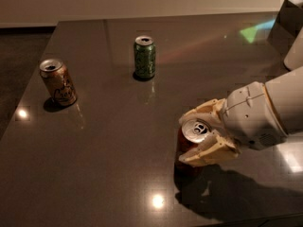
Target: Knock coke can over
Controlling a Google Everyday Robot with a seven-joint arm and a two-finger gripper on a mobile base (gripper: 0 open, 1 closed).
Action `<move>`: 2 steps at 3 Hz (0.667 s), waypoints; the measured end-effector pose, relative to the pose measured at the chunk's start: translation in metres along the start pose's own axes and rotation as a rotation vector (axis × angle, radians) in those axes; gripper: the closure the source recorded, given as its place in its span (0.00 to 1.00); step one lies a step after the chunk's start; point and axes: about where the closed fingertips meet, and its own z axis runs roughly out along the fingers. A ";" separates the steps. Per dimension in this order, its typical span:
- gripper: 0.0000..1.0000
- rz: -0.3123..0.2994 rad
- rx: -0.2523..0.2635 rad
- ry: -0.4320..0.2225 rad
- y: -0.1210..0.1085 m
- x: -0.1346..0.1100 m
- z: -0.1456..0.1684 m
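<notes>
The red coke can (195, 131) stands upright on the dark table (118, 141), front right of centre, with its silver top showing. My gripper (183, 141) reaches in from the right and is still closing around the can. One cream finger (201, 111) is at the can's far side. The other finger (208, 154) lies across its near side and hides part of the red body. The white arm runs off to the right edge.
A green patterned can (144, 56) stands at the back centre. A tan-orange can (58, 82) stands at the left, near the table's left edge. A dark box (286, 25) and a white object (296, 53) sit at the back right.
</notes>
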 end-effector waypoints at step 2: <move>1.00 -0.014 0.042 0.173 -0.036 -0.025 -0.029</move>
